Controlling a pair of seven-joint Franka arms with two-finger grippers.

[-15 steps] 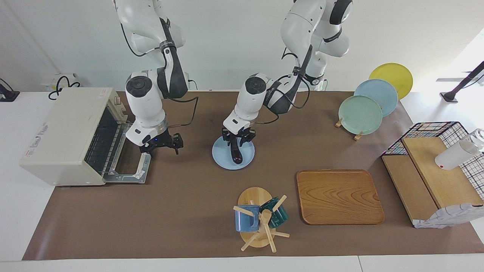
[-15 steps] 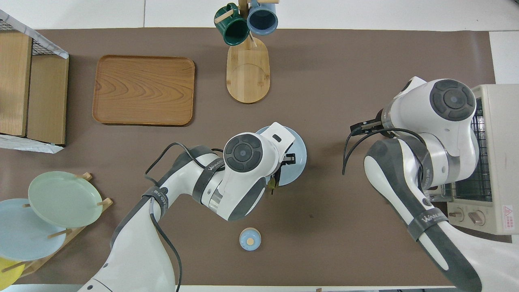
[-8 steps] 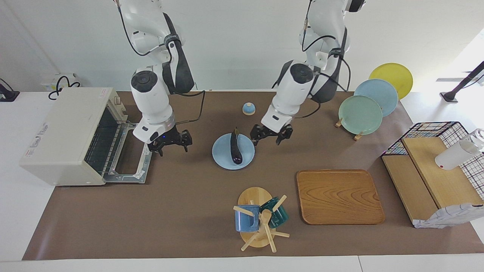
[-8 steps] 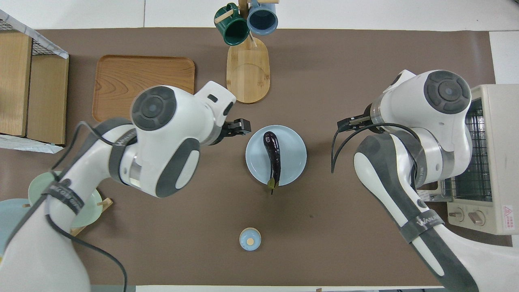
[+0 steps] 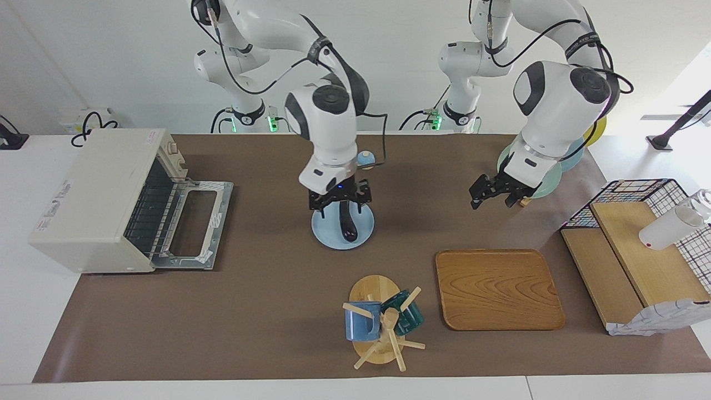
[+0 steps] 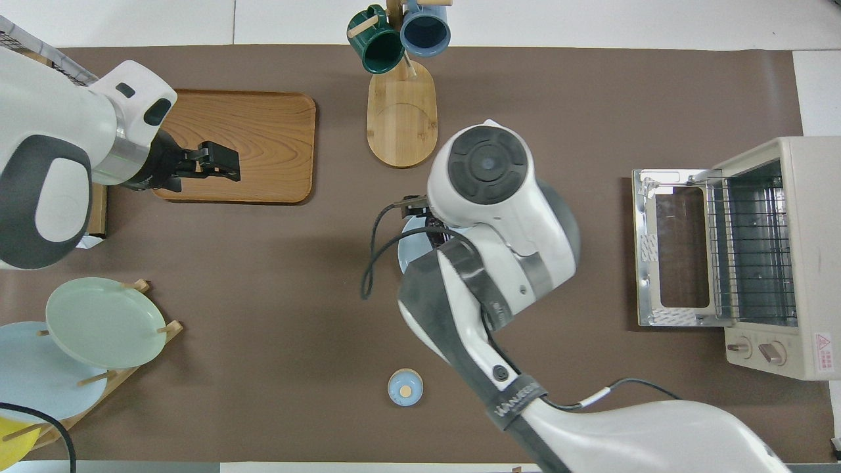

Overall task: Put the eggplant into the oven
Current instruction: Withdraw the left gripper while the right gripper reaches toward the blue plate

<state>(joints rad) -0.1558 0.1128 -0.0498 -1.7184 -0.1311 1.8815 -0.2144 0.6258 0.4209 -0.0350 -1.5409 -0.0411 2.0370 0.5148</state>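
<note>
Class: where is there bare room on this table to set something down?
Bare mat lies between the oven, door lowered, and the blue plate, and from the oven to the mug rack. The wooden tray holds nothing. Crowded: the blue plate, with the eggplant and the open right gripper over it.

One eggplant [image 5: 348,225], one oven [image 5: 105,203], two mugs [image 5: 362,321], one wooden tray [image 5: 498,289], four plates, three racked beside the tray.

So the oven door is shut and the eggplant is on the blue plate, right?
Not quite. The oven door is open, folded down flat in front of it, as the facing view shows. The eggplant is indeed on the blue plate.
</note>
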